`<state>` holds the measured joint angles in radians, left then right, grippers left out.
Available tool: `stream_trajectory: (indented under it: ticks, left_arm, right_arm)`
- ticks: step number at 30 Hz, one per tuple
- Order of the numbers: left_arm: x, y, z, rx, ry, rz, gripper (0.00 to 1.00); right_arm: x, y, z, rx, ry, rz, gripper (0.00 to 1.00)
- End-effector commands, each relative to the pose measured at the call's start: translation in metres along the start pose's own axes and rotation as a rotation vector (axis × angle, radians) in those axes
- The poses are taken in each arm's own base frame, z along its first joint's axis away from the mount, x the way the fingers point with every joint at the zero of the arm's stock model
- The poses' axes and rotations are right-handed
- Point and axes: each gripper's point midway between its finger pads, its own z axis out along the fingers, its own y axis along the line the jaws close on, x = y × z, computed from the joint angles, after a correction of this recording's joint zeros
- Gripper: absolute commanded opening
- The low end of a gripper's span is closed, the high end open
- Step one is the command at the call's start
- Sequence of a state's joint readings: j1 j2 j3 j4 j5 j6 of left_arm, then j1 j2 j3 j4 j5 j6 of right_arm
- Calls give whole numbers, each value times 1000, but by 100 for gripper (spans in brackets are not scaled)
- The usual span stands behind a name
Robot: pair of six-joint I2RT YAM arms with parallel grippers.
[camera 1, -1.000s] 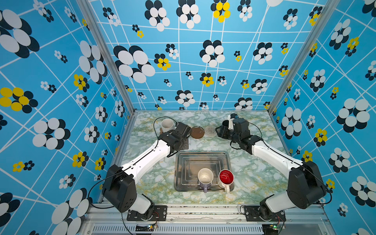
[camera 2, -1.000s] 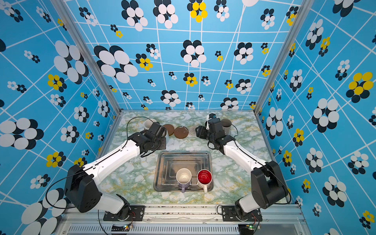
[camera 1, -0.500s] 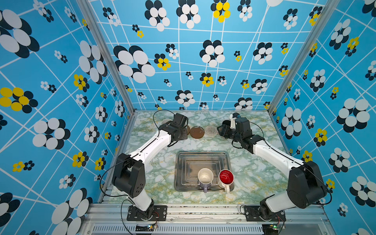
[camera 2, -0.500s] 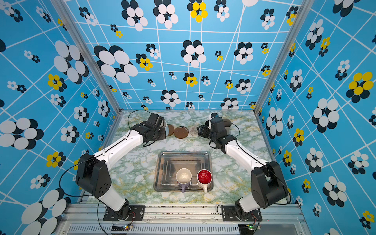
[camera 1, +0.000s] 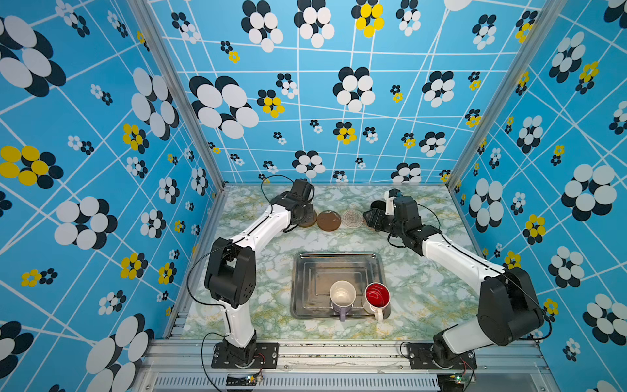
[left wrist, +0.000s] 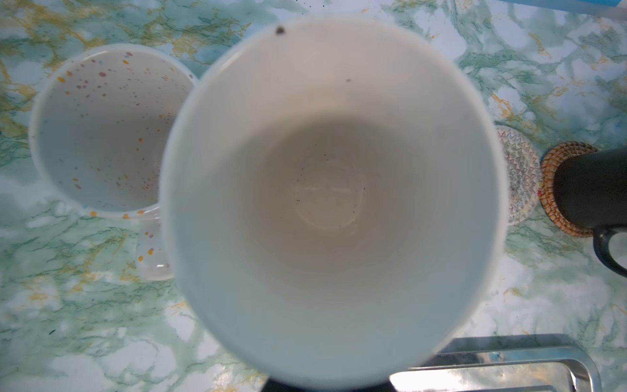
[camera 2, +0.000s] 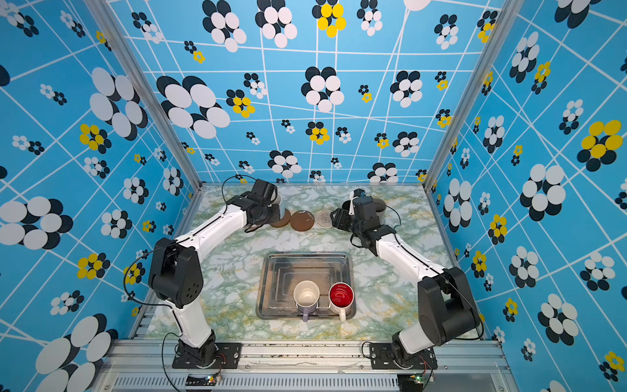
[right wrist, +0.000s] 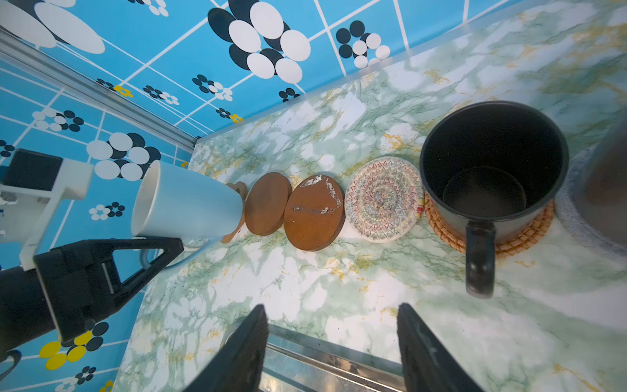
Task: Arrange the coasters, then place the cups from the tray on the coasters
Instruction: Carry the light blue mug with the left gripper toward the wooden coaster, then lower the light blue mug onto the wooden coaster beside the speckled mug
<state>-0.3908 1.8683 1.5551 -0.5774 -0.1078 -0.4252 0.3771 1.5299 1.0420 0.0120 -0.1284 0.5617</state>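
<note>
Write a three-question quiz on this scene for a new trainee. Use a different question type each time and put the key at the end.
1. How many cups stand in the tray?
2. True or false: the right hand is closed around a mug.
3. Which mug does the left hand hold?
A. the black mug
B. the light blue mug
C. the speckled mug

Key: 1. Two. 2. False: it is open and empty. 3. B.
</note>
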Motion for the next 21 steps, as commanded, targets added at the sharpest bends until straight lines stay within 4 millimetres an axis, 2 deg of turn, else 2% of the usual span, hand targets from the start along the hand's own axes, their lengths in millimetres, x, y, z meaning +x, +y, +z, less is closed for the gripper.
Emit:
stream_trajectory:
  ticks: [1, 9, 21]
  left_arm:
    - [-37, -6, -2, 35, -98, -14, 0]
    - [-38, -5, 16, 32, -76, -17, 0]
    - [-37, -5, 28, 30, -63, -20, 0]
  right_arm:
    - [2, -4, 4, -4, 10, 1, 63]
    - [3, -5, 5, -6, 18, 3, 63]
    - [4, -6, 8, -6, 30, 6, 63]
